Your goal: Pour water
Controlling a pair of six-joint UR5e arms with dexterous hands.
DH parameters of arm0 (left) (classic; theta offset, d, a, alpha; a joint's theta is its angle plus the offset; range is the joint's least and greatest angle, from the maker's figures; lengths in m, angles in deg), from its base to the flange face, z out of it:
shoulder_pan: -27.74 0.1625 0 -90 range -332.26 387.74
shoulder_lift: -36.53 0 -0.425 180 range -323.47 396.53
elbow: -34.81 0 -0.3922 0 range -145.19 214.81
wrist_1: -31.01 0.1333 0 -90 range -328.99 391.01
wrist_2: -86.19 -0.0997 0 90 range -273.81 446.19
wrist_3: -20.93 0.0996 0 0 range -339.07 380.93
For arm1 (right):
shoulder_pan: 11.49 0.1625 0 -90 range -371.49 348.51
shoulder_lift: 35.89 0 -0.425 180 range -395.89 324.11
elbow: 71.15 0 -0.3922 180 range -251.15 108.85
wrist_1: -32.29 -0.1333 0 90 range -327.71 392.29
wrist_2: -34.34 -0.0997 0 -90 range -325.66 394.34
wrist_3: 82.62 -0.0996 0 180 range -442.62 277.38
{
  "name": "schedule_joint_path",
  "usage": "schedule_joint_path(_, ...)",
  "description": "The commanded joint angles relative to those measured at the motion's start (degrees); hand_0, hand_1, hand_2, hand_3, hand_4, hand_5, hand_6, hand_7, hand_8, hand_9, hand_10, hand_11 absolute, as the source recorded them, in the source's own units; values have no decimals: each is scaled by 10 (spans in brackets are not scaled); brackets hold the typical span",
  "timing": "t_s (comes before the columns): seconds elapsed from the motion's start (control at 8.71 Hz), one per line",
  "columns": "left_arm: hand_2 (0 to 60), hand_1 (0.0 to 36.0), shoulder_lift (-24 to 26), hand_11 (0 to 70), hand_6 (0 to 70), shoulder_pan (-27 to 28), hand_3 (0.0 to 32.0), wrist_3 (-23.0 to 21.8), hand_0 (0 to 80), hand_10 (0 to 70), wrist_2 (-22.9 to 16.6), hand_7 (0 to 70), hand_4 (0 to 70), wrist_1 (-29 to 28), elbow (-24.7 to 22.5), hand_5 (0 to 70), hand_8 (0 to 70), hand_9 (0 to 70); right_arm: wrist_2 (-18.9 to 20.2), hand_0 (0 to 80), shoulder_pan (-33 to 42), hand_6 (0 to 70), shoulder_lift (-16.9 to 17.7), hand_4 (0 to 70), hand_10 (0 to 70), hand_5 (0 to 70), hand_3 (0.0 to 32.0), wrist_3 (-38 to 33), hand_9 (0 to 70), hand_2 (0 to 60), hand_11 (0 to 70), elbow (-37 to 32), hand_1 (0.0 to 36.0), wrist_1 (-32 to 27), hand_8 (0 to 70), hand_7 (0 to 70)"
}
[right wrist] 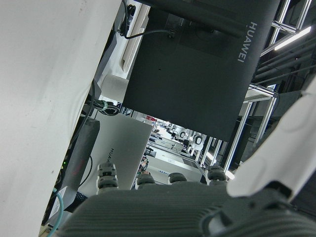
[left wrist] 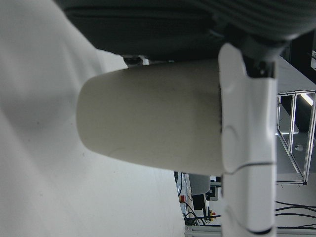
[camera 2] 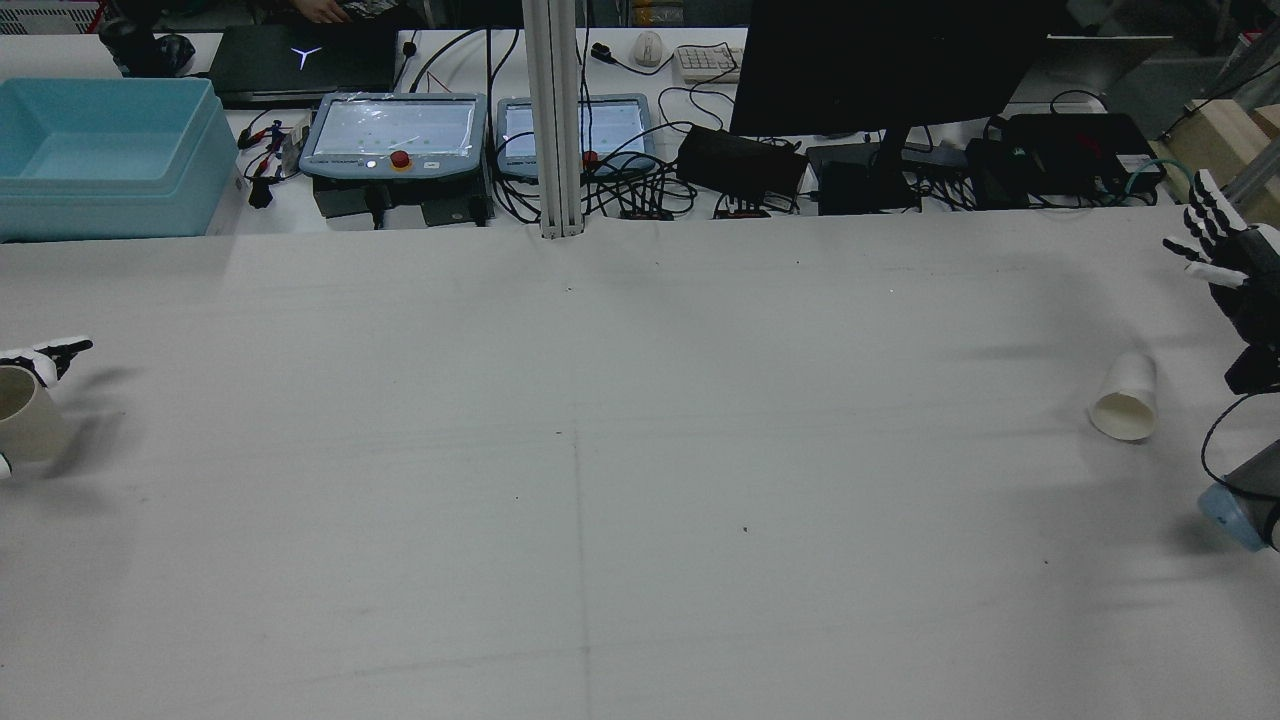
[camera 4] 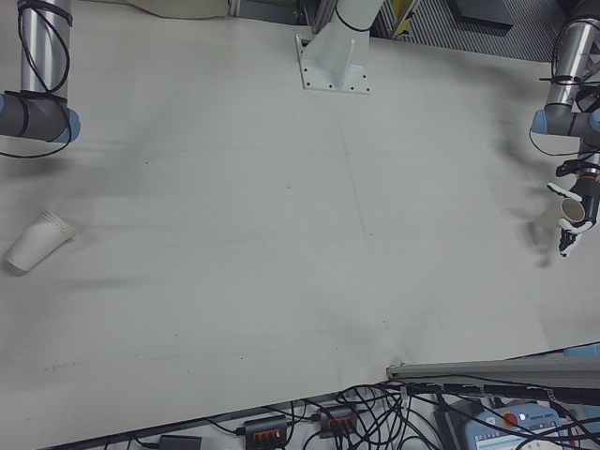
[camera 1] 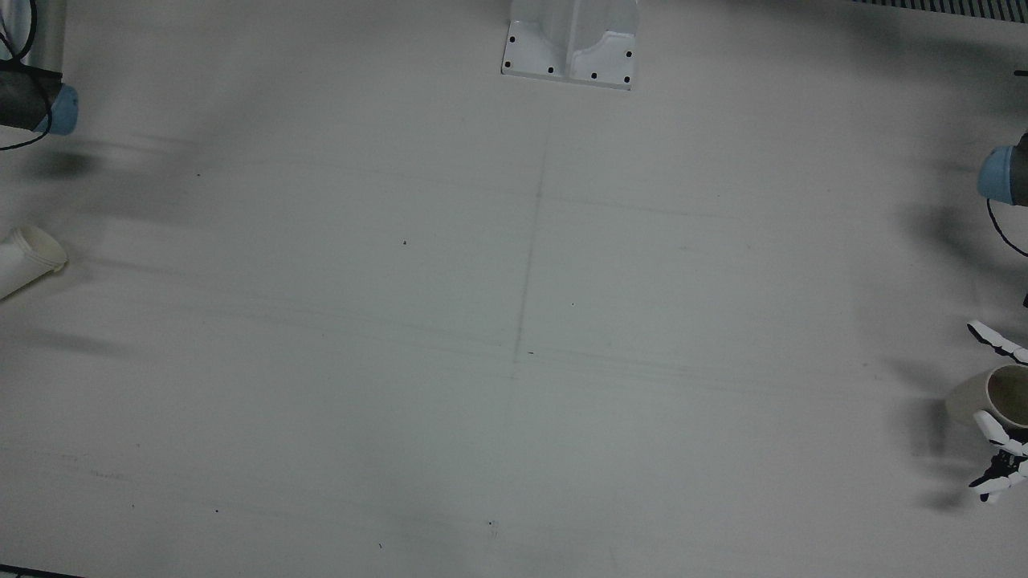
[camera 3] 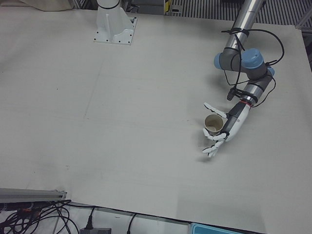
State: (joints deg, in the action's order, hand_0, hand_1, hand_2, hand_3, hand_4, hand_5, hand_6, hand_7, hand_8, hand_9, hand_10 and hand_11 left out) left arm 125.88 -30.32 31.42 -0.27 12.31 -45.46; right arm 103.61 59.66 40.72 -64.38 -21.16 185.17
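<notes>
Left-front view, left hand (camera 3: 225, 130) fingers gripping upright beige paper cup (camera 3: 213, 125), right hand (camera 2: 1222, 255) out of view.

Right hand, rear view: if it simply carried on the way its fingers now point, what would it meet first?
The right hand is raised at the table's right edge, its fingers pointing up and away toward the far desk. Nothing on the table lies in that line; the tipped white cup lies nearer and lower. Beyond, likely desk clutter, though depth is unclear.
</notes>
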Motion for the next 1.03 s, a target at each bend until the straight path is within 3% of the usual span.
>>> schedule_joint_path(0.0, 0, 111, -6, 0, 56, 0, 0, 15, 634, 0, 2, 123, 281, -26, 25, 553, 70, 10, 0, 411, 2, 0, -1, 36, 0, 0, 244, -9, 0, 0, 0, 12, 20, 0, 0, 0)
schedule_joint_path(0.11, 0, 115, -6, 0, 42, 0, 0, 22, 620, 0, 2, 101, 224, -27, 25, 270, 63, 6, 0, 412, 3, 0, 1, 36, 0, 0, 256, -9, 0, 0, 0, 17, 23, 0, 0, 0)
schedule_joint_path(0.23, 0, 112, -4, 0, 12, 0, 0, 24, 602, 0, 2, 81, 156, -27, 26, 42, 55, 2, 0, 412, 3, 0, 2, 39, 0, 0, 262, -9, 0, 0, 0, 19, 24, 0, 0, 0)
schedule_joint_path(0.34, 0, 102, -2, 0, 0, 0, 80, 24, 585, 0, 1, 70, 102, -27, 25, 0, 49, 0, 1, 412, 3, 0, 2, 40, 0, 0, 266, -10, 0, 0, 0, 19, 26, 0, 0, 0)
schedule_joint_path(0.46, 0, 93, -4, 0, 0, 0, 170, 21, 575, 0, 1, 61, 67, -28, 20, 0, 46, 0, 1, 415, 5, 0, 2, 45, 0, 0, 274, -10, 0, 0, 0, 19, 28, 0, 0, 0)
schedule_joint_path(0.57, 0, 112, -3, 0, 0, -8, 178, 13, 597, 0, -1, 74, 73, -27, 7, 0, 45, 0, 1, 415, 8, 0, 3, 44, 0, 0, 282, -11, 0, 0, 0, 26, 29, 0, 0, 0)
schedule_joint_path(0.8, 0, 101, -6, 0, 0, -73, 68, 12, 586, 0, -18, 94, 109, -12, -16, 4, 41, 4, 7, 410, 17, 0, 5, 41, 0, 0, 320, -9, 0, 0, 0, 54, 28, 1, 0, 0)
schedule_joint_path(0.92, 0, 94, -5, 0, 1, -109, 52, 12, 579, 0, -37, 98, 121, -14, -15, 17, 40, 5, 11, 406, 28, 0, 0, 46, 0, 0, 320, -8, 0, 0, 0, 72, 27, 2, 0, 0)
